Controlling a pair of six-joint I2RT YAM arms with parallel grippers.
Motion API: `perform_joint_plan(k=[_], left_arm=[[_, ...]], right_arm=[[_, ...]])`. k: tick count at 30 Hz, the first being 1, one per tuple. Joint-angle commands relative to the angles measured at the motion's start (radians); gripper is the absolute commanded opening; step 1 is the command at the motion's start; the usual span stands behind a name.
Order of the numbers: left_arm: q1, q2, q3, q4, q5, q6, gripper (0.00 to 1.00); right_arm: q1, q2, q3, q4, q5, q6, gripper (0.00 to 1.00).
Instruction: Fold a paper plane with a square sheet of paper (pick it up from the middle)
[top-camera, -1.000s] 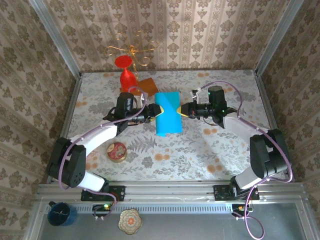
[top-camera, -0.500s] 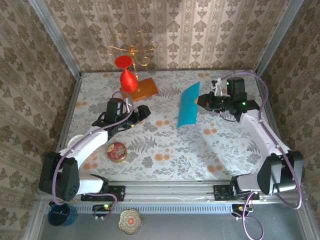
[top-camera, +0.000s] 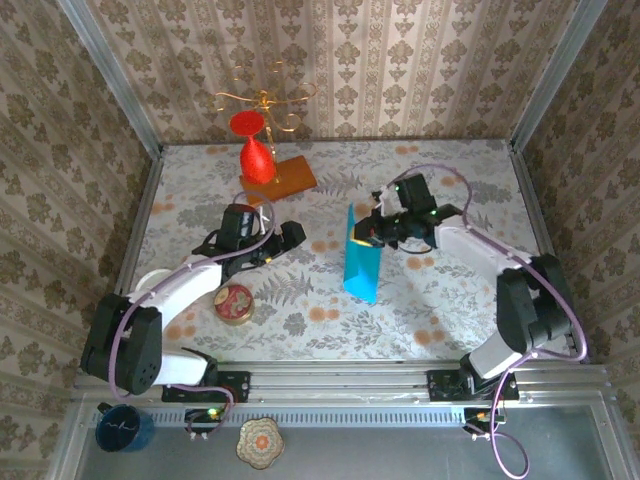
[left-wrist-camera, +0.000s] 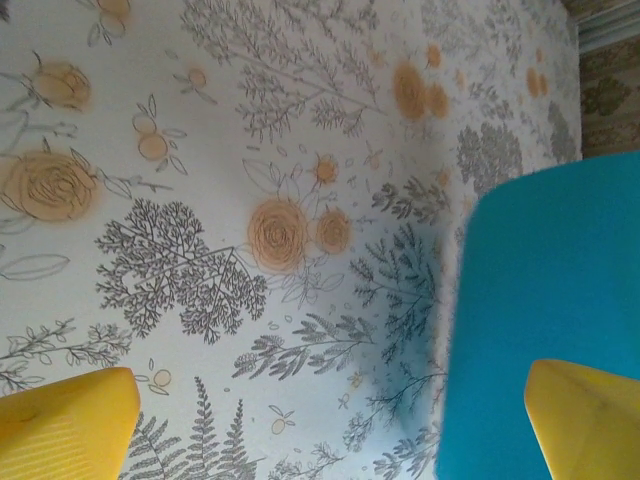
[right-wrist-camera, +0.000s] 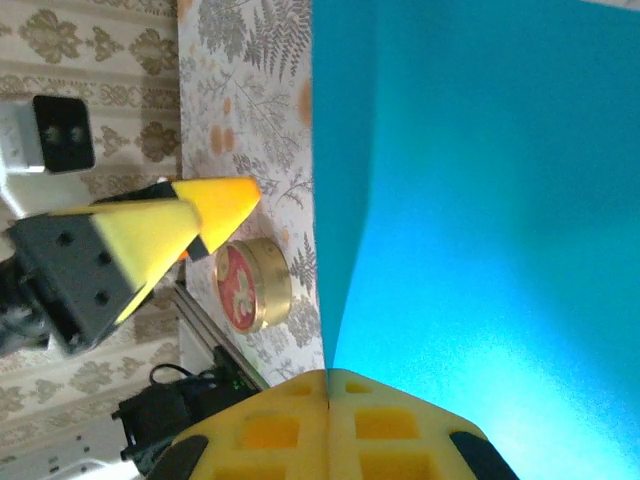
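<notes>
A: From above, the right gripper is clamped on the top edge of the square sheet of paper. The sheet hangs down from the jaws, edge-on and narrow, over the middle of the table.

B: Does its lower edge touch the table?

A: I cannot tell. The left gripper is off to the sheet's left, apart from it, with its jaws spread.

B: And the left wrist view?

A: The two yellow fingers sit at opposite bottom corners with bare table between them, so that gripper is open and holds nothing. The teal sheet stands at the right, partly behind the right-hand finger, with a shadow beside it.

B: The right wrist view?

A: The yellow pads meet at the bottom, pinching the sheet's edge. The paper spreads away from them. Beyond its left edge are the left gripper and a round tin.
</notes>
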Motion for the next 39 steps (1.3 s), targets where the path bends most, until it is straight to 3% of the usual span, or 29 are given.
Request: perform_joint_plan(k=[1, 8, 15, 21, 33, 39], left_arm=[[-0.049, 0.014, -0.011, 0.043, -0.004, -0.001, 1.0], [-0.134, 0.103, 0.018, 0.063, -0.025, -0.022, 0.97], [-0.211, 0.219, 0.1, 0.046, -0.031, -0.023, 0.88], [-0.279, 0.33, 0.23, -0.077, -0.081, 0.042, 0.78], [-0.29, 0.468, 0.37, -0.2, -0.1, 0.093, 0.63], [-0.29, 0.507, 0.4, -0.193, -0.04, 0.086, 0.59]], right_arm=[[0.001, 0.044, -0.083, 0.306, -0.077, 0.157, 0.0], [-0.056, 0.123, -0.23, 0.436, -0.069, 0.174, 0.0], [-0.08, 0.168, -0.213, 0.332, -0.049, 0.068, 0.0], [-0.082, 0.191, -0.195, 0.294, -0.038, 0.031, 0.0], [-0.097, 0.204, -0.201, 0.29, -0.044, 0.022, 0.0], [-0.097, 0.205, -0.201, 0.282, -0.047, 0.022, 0.0]])
